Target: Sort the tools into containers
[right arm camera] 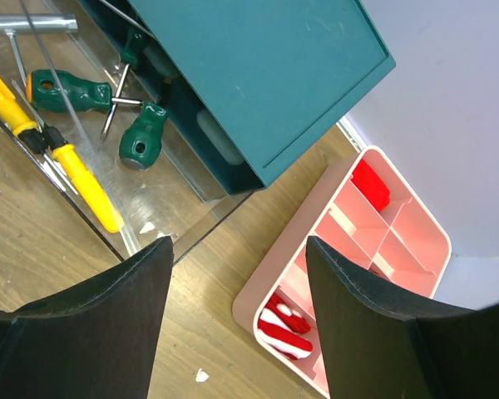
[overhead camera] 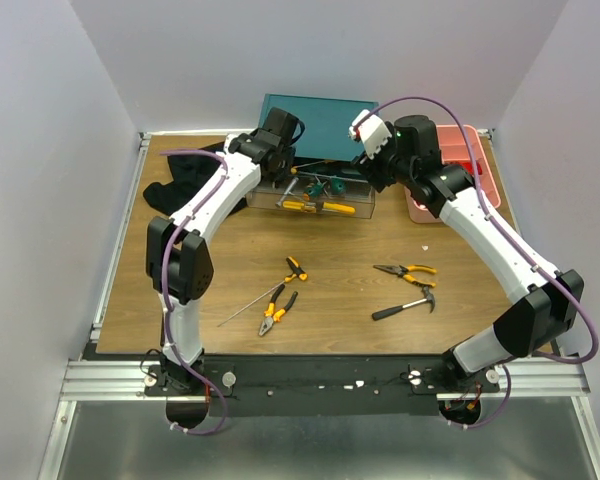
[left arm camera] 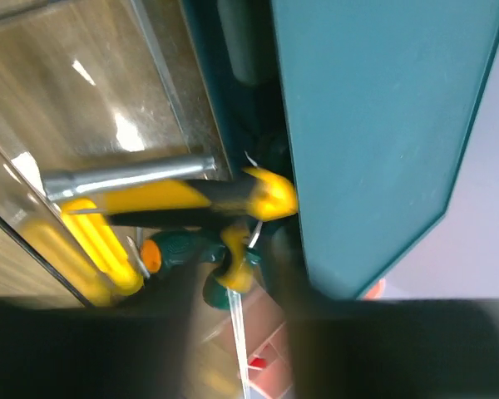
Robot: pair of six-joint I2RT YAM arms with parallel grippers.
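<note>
Nearest you, on the near half of the wooden tabletop point(overhead camera: 340, 340), four tools lie loose. Left of the middle are one thin metal rod point(overhead camera: 248, 307), one pair of orange-handled pliers point(overhead camera: 278, 315) just beside it, and the rod's own yellow-and-black handle point(overhead camera: 296, 268) a little farther in. Right of the middle are one black-handled steel hammer point(overhead camera: 405, 305) and, beyond it, one pair of yellow-handled long-nose pliers point(overhead camera: 405, 271). That makes two pairs of pliers in all. Past them, a clear plastic drawer point(overhead camera: 365, 208) stands out from the front of the teal metal cabinet point(overhead camera: 325, 120) at the middle of the far edge. In the drawer you can count three green-handled screwdrivers point(right arm camera: 71, 91), two yellow-handled screwdrivers point(right arm camera: 87, 187) and a steel shaft point(right arm camera: 25, 22) across them. Your left gripper point(overhead camera: 283, 168) hangs over the drawer's left end. Its claw is about half open, though its fingers are only a dark blur in the left wrist view. Your right gripper point(right arm camera: 237, 249) hovers by the drawer's right end with its claw spread wide and nothing between the fingers. One pink plastic compartment tray point(right arm camera: 399, 241) sits in the far right corner, holding one red piece point(right arm camera: 370, 184) and one red-and-white striped piece point(right arm camera: 284, 326) in separate compartments. One black cloth point(overhead camera: 165, 195) lies at the left edge.
</note>
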